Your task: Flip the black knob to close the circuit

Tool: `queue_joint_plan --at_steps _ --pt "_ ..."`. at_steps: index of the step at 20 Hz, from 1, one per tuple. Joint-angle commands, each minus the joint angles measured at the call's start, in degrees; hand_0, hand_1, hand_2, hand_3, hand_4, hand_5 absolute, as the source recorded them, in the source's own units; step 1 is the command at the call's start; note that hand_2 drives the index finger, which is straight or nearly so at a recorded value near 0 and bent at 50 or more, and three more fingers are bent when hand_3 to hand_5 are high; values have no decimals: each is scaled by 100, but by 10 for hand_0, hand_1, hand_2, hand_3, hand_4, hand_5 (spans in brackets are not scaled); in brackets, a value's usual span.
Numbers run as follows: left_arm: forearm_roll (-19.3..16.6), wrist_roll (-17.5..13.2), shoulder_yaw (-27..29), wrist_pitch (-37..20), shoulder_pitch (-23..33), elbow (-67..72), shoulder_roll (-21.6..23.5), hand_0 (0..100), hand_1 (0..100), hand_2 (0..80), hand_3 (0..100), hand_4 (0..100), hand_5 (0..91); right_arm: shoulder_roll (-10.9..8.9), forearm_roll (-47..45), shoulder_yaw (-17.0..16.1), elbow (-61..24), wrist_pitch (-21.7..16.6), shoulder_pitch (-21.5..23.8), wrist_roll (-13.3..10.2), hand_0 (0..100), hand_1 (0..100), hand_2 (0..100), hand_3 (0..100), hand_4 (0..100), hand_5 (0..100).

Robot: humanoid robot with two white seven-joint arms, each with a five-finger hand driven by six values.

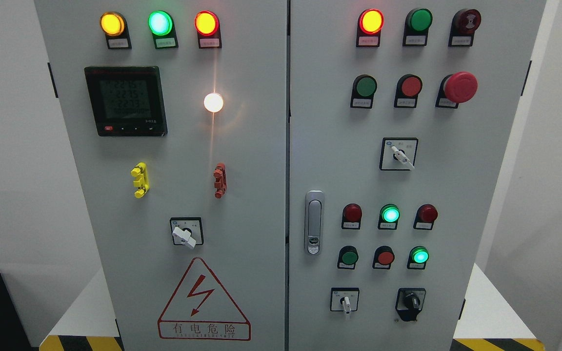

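While no robot hand shows, so grip unknowable: black knob (pixel 411 301) low at right of grey cabinet door (pixel 481 195), beside white-handled switch (pixel 345 302), untouched, within forward reach; green lamp (pixel 420 255) glowing just above, warning triangle (pixel 204 300) lower left.

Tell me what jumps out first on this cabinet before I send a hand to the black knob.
The bright white lamp glaring mid-left door, then the lit yellow, green and red lamps above it. On the right door, the red mushroom button stands out upper right; the black knob sits at its bottom right. No robot hand shows.
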Motion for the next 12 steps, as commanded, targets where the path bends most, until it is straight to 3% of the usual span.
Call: queue_joint_plan --at_steps 1,9,12 --pt "0 -1 -5 -4 0 -5 0 120 556 0 0 0 0 -4 -93 25 100 2 -56 8 0 0 0 0 0 0" --pt "0 -1 3 -4 0 -5 0 120 556 0 0 0 0 -4 -67 8 241 -16 -135 140 0 0 0 0 0 0" --pt "0 -1 3 -4 0 4 0 120 556 0 0 0 0 13 -49 34 -13 10 -91 306 0 0 0 0 0 0"
